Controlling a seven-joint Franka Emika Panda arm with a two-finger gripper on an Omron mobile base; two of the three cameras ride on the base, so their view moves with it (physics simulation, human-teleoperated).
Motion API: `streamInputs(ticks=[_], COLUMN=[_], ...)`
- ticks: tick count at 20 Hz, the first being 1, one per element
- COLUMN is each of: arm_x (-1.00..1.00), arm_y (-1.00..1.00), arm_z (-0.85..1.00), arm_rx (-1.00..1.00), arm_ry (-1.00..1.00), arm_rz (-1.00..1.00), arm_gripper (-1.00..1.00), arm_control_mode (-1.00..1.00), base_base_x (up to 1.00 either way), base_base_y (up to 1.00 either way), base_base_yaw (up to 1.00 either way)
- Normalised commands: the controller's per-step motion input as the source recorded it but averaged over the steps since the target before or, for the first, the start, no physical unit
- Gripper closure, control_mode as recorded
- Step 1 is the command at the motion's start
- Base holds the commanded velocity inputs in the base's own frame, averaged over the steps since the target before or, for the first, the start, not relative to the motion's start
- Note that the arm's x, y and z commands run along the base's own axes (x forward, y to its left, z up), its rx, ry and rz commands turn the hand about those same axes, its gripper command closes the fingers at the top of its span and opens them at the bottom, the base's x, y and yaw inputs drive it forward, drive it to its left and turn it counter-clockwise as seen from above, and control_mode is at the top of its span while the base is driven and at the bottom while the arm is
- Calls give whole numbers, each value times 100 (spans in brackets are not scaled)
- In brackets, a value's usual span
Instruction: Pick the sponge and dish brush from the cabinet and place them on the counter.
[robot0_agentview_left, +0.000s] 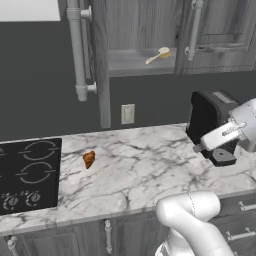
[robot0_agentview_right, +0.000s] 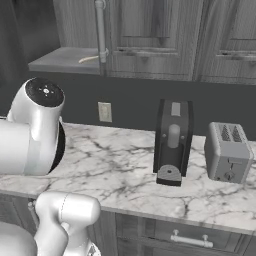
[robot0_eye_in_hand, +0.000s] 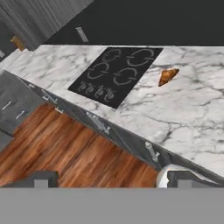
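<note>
The dish brush (robot0_agentview_left: 161, 54) lies on the grey shelf of the open cabinet (robot0_agentview_left: 140, 30), cream handle pointing left; its handle end (robot0_agentview_right: 89, 59) also shows in the right base view. The sponge is out of view. The white marble counter (robot0_agentview_left: 150, 170) runs below the cabinet. My hand (robot0_agentview_left: 220, 136) hovers over the counter's right end, in front of a black coffee machine and well below the shelf. In the hand view my gripper (robot0_eye_in_hand: 111, 179) is open, its fingertips (robot0_eye_in_hand: 41, 179) wide apart with nothing between them, facing along the counter (robot0_eye_in_hand: 188, 109).
A black cooktop (robot0_agentview_left: 27, 172) sits at the counter's left, with an orange-brown pastry lump (robot0_agentview_left: 89, 159) beside it. The black coffee machine (robot0_agentview_right: 172, 140) and a grey toaster (robot0_agentview_right: 227, 152) stand at the right. The open cabinet door with its bar handle (robot0_agentview_left: 77, 50) juts out left of the shelf.
</note>
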Motion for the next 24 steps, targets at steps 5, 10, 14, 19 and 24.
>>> streamInputs(ticks=[5, 10, 14, 19, 24], arm_x=[2, 4, 16, 22, 27], arm_y=[-18, -18, -19, -17, -13], arm_z=[14, 29, 37, 44, 48], arm_rx=[-16, -4, 0, 0, 0], arm_ry=[-39, -39, -36, -34, -32], arm_rz=[-9, -8, -7, -5, -4], arm_gripper=[-100, -100, -100, -100, -100], arm_control_mode=[-100, -100, -100, -100, -100], base_base_x=[0, 0, 0, 0, 0], base_base_y=[0, 0, 0, 0, 0], base_base_yaw=[0, 0, 0, 0, 0])
